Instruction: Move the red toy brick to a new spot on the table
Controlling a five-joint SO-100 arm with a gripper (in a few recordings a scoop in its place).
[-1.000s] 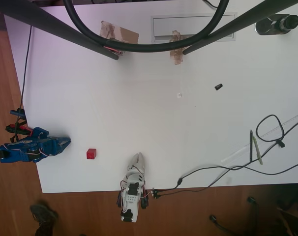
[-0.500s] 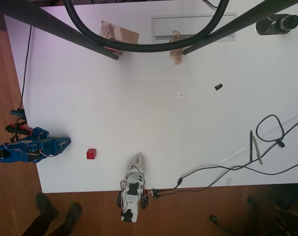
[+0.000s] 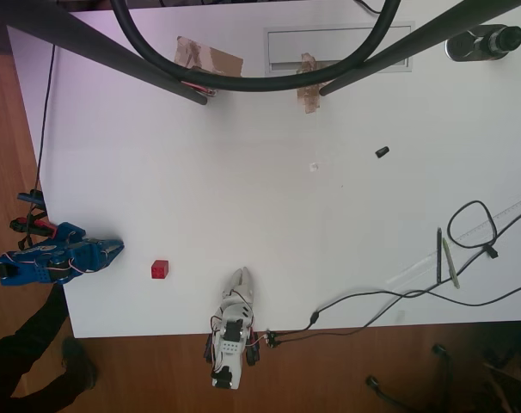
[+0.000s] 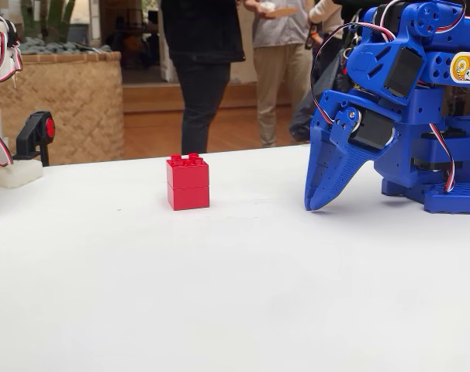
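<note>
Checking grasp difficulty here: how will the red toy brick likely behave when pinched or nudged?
The red toy brick looks like rigid plastic, so probably stiff. Flat-sided and sitting square, it likely slides rather than rolls. Small beside the claw, it's probably light.

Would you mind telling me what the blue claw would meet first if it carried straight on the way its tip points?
Probably the red toy brick. In the overhead view the claw points right across the table, and the brick lies just ahead, slightly below that line, so it might only graze it.
</note>
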